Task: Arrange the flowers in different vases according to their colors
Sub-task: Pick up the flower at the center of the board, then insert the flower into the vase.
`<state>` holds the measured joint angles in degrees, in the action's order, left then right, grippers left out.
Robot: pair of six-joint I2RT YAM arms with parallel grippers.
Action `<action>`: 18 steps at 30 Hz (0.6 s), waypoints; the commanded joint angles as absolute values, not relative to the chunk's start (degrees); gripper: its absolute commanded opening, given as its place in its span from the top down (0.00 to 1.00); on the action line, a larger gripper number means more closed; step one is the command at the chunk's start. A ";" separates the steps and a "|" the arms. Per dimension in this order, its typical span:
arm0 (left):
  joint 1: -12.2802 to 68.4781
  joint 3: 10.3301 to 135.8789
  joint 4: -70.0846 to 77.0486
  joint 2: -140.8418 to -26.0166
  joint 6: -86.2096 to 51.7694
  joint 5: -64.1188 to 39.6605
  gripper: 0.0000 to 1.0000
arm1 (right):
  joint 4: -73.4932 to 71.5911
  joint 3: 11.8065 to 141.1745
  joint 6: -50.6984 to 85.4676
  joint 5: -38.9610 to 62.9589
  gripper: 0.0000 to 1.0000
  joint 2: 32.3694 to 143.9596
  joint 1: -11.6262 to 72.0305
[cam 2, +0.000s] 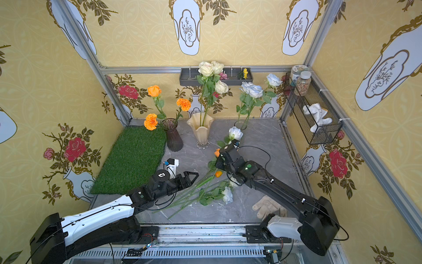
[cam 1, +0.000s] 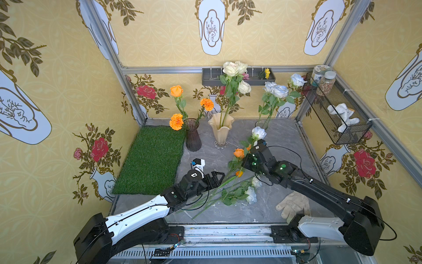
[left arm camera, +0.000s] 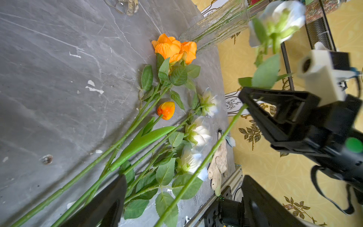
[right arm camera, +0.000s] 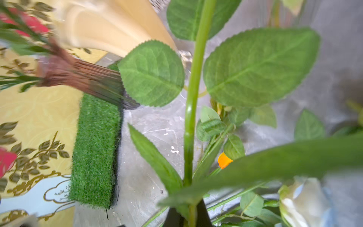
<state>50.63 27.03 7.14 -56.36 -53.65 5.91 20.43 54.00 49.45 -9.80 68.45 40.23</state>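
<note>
Lit brightly and evenly in both top views; soft, faint shadows only. Bowed at the edges by wide-angle distortion. Pale glare on grey tabletop (left arm camera: pixel 59 59) in left wrist view. Smeared by motion in right wrist view: cream vase (right arm camera: pixel 102 25), purple vase (right arm camera: pixel 78 78); nearest leaf (right arm camera: pixel 275 167) out of focus.

Standing in a row at the back of the table (cam 1: pixel 285 132): left vase (cam 1: pixel 193 139), middle vase (cam 1: pixel 221 133), right vase (cam 2: pixel 241 125). Just left of the row, a mat (cam 1: pixel 150 160). Lying front centre, loose flowers (cam 1: pixel 237 190); right of them, a glove (cam 1: pixel 293 204). Above the loose flowers, before the right vase, a raised flower (cam 1: pixel 258 133) in the right gripper (left arm camera: pixel 246 102). High at the back, a tray (cam 1: pixel 210 81); high at right, a basket (cam 1: pixel 331 107).
</note>
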 commanded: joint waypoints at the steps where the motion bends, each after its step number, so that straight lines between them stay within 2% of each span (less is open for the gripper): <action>1: 50.61 26.60 8.79 -56.21 -53.48 6.27 0.07 | 20.46 55.23 36.59 -14.76 1.00 63.83 40.34; 5: 50.60 26.71 8.40 -56.25 -53.52 6.65 0.07 | 18.79 57.46 26.51 -20.07 1.00 58.74 39.96; 7: 50.60 26.94 8.22 -56.42 -53.52 6.81 0.00 | 17.87 59.79 21.01 -22.43 1.00 58.21 38.90; 10: 50.55 27.42 7.74 -56.95 -53.53 6.86 0.00 | 17.00 65.50 14.56 -23.34 1.00 59.42 33.89; 15: 50.55 27.52 7.60 -56.95 -53.55 6.89 0.00 | 13.05 75.11 13.13 -12.77 1.00 63.87 18.43; 18: 50.62 27.56 7.73 -57.04 -53.61 7.00 0.00 | 11.71 81.58 13.07 -8.27 1.00 68.68 12.17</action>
